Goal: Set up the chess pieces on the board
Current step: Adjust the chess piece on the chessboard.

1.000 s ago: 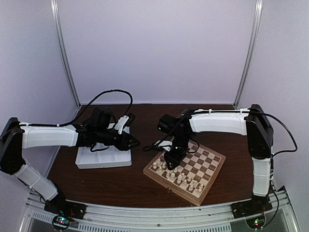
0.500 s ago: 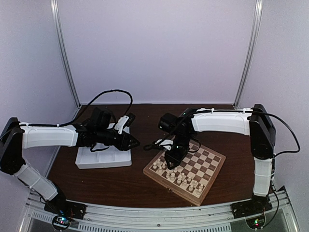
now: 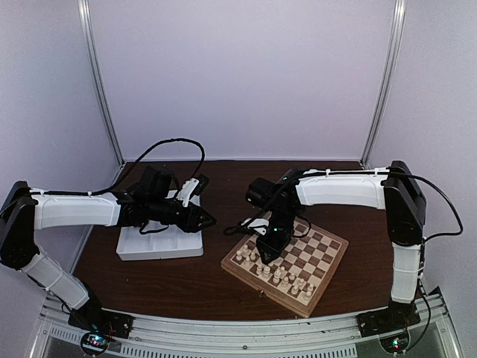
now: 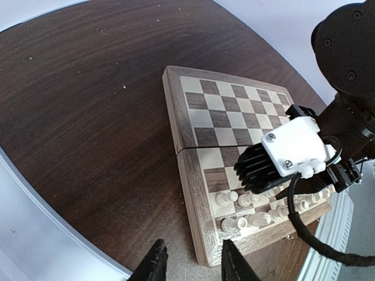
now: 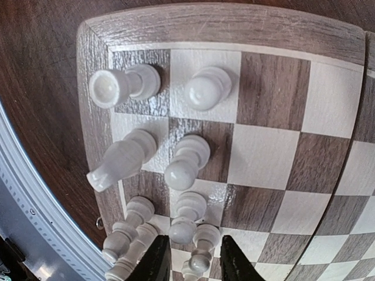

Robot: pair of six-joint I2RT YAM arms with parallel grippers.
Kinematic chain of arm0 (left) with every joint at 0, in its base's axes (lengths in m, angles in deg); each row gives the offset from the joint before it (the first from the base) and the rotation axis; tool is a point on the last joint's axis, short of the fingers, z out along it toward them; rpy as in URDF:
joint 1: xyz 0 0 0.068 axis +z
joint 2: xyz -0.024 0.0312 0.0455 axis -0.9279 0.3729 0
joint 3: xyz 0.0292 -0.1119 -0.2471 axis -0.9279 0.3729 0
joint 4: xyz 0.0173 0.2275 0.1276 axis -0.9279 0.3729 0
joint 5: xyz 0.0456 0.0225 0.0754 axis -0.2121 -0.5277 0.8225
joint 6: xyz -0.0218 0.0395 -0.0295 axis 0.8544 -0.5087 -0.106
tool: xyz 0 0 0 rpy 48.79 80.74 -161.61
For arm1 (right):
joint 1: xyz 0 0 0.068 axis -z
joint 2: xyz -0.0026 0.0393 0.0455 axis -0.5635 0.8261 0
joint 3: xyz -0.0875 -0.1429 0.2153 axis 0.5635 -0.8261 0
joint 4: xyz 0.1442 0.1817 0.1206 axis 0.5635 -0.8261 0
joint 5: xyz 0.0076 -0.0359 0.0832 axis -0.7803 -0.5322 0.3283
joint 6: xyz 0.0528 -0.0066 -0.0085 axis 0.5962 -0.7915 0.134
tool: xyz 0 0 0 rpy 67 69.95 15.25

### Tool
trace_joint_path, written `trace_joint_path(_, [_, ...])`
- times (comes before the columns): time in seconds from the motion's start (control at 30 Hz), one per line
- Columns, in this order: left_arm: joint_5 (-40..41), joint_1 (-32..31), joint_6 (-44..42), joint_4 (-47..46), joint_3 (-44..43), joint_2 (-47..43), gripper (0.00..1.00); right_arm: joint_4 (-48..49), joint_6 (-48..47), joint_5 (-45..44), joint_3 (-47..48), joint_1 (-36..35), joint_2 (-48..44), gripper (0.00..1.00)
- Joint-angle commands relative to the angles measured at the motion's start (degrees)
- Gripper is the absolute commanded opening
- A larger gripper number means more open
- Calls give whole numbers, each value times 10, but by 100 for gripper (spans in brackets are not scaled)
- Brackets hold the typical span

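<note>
Board (image 3: 322,257) placed at 4 o'clock on brown table (image 3: 186,283), white tray (image 3: 160,245) at 9 o'clock, left gripper (image 3: 205,220) at tray's 3 o'clock rim, fingers parted and empty, right gripper (image 3: 268,250) lowered among cream chess pieces (image 3: 282,274) along board's 7 o'clock edge, grip not discernible.
</note>
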Motion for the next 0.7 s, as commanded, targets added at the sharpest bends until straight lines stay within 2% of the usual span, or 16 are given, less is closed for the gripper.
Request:
trace_joint_path(0.0, [-1, 3, -5, -6, -5, -2, 33, 4, -1, -7, -12, -4, -24, 31])
trace_joint_path(0.33, [-2, 4, -4, -6, -6, 0, 33, 3, -2, -4, -17, -4, -24, 21])
trace_joint_path(0.67, [-3, 3, -4, -6, -7, 1, 33, 1, -1, 1, -27, -4, -28, 18])
